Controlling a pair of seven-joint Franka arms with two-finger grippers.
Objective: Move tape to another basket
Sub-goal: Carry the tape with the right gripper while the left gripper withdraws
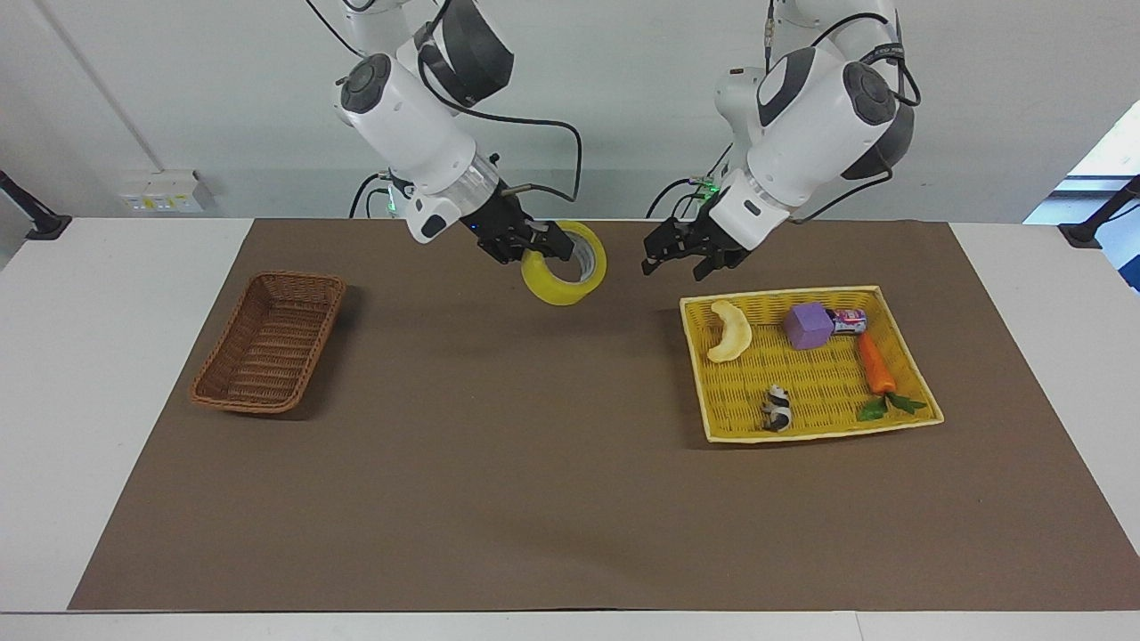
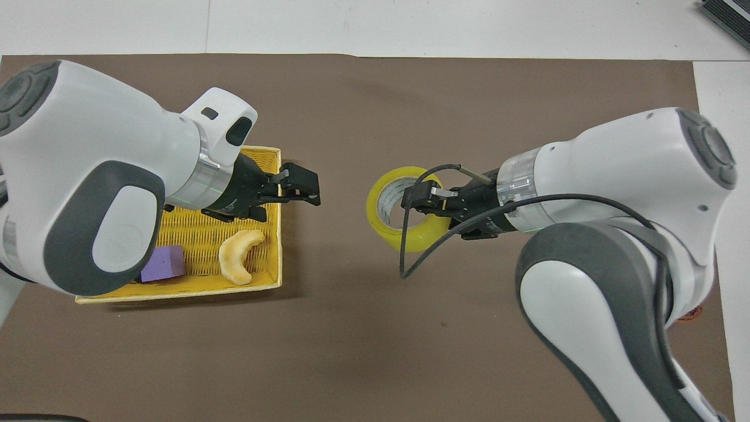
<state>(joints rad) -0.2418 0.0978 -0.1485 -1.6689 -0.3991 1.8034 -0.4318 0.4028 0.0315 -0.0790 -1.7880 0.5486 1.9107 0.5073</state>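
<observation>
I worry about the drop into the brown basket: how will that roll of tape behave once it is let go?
The tape is a round ring, so it may roll if it lands on edge. It keeps its shape in the right gripper, so it is probably stiff. The basket has raised sides that should stop it.

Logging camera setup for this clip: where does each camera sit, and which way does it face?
Facing view: high across the table, looking at the robots; both arms cut off at the top, right gripper holding the tape in the air, left gripper empty over the mat by the tray; basket at the right arm's end.
Overhead view: above the robots, looking steeply down; forearms and grippers only.
Shared: tape, both grippers, tray, half a turn apart.
</observation>
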